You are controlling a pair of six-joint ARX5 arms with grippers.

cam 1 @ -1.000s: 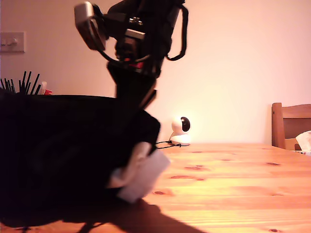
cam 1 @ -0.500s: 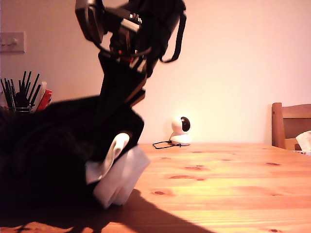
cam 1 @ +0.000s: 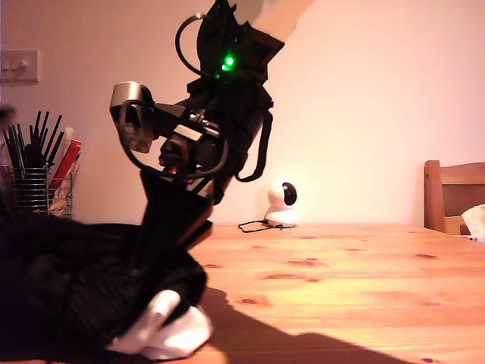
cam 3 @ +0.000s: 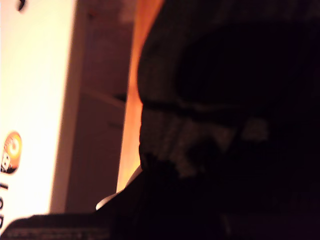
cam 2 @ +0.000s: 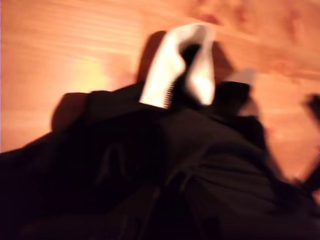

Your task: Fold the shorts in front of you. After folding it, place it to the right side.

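The shorts (cam 1: 91, 288) lie bunched in a dark heap on the wooden table (cam 1: 341, 288) at the exterior view's left, with a white hem band (cam 1: 170, 334) spilling out at the heap's near edge. I judge the fold to be mid-way at best: the cloth is doubled over itself but lumpy, not a flat neat packet, and it has not been carried off to any side yet. Squaring up the fold and setting it aside are both left.

My first gripper (cam 1: 178, 227) reaches down into the top of the heap; its wrist view shows black fabric and the white band (cam 2: 175, 65), but the jaws are buried, so I cannot tell how far they are parted or whether they grip. My second gripper's view is filled with dark cloth (cam 3: 225, 125) pressed close; its jaws are hidden too.

Count: one pair of shorts, one arm plainly in sight, one small white camera (cam 1: 283, 203), one wire holder of utensils (cam 1: 34, 178), one chair (cam 1: 453, 196).
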